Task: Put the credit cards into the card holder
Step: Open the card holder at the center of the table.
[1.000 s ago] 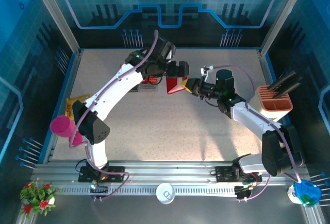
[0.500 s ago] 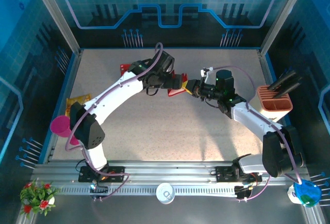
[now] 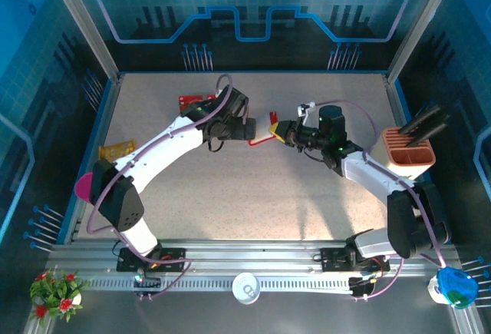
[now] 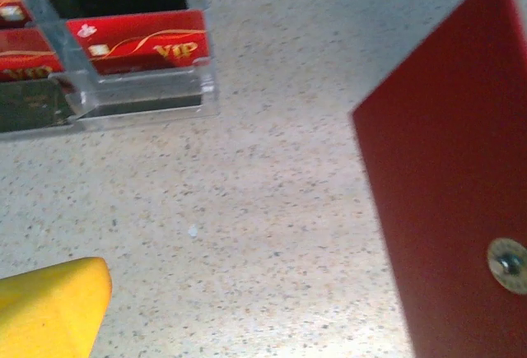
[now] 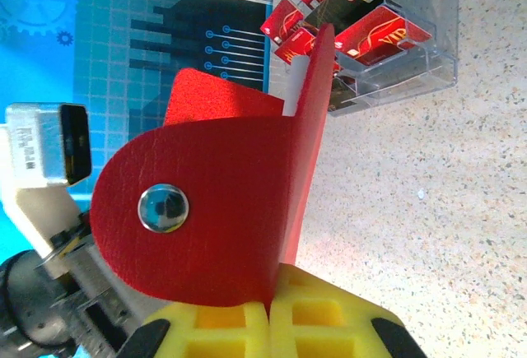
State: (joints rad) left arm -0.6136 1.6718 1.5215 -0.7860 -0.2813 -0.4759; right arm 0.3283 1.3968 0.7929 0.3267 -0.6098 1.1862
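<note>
The card holder (image 5: 239,202) is a red folder with a snap stud on its flap. It hangs above the table, pinched at its lower edge by my shut right gripper (image 5: 270,309). In the top view the card holder (image 3: 263,136) sits mid-table between both grippers, with the right gripper (image 3: 281,130) on its right. My left gripper (image 3: 248,129) is open just left of it and holds nothing; one yellow fingertip (image 4: 49,309) shows, with the card holder (image 4: 445,177) to the right. The credit cards (image 4: 140,41), red with black bands, lie in a clear tray (image 3: 197,104).
A yellow-orange snack packet (image 3: 116,150) and a pink cup (image 3: 89,186) lie by the left wall. A salmon compartment box (image 3: 406,152) with black items stands at the right. A white cup (image 3: 247,287) sits on the front rail.
My left arm has drawn back left and toward the front, away from the card holder, uncovering the card tray. The card holder now shows broader. The right gripper has kept its grip.
</note>
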